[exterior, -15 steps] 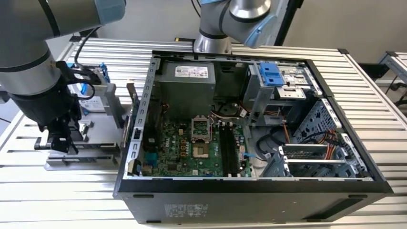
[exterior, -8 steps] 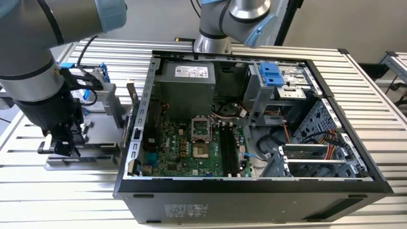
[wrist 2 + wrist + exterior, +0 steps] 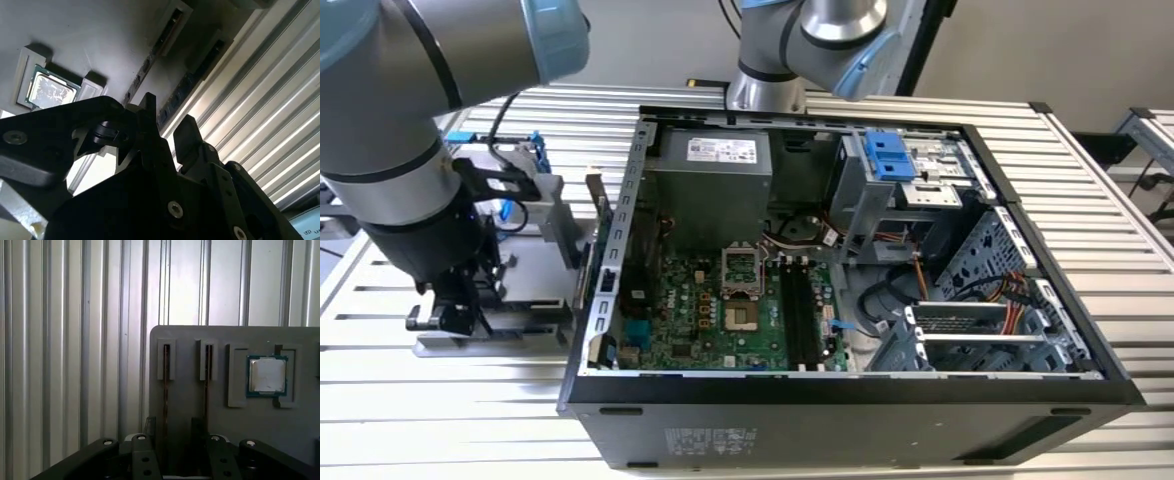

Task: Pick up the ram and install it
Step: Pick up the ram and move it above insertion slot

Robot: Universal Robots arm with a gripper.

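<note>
beside the open black sheet-metal computer case [image 3: 854, 390], at the exterior view's left, hanging the tool [image 3: 454, 318] low over a flat, matte grey holder plate [image 3: 190, 340] set on the ribbed silver bench [image 3: 1107, 180]. showing, in both wrist views, two narrow raised slots [image 3: 161, 360] in that plate, each carrying one thin dark stick seen edge-on. seating one small square processor [image 3: 267, 375], shiny silver with a green rim, in its own recess alongside. standing the ram [image 3: 165, 385] in the slot farther from that processor, with a second stick [image 3: 206, 385] just beside it. holding the tool released, its two blocky black fingers [image 3: 189, 132] spread apart and straddling the ram's line, grasping nothing; not being able to tell whether either finger is touching the stick. lying inside the case, one green board [image 3: 707, 310] with long black sockets [image 3: 801, 310].
</note>
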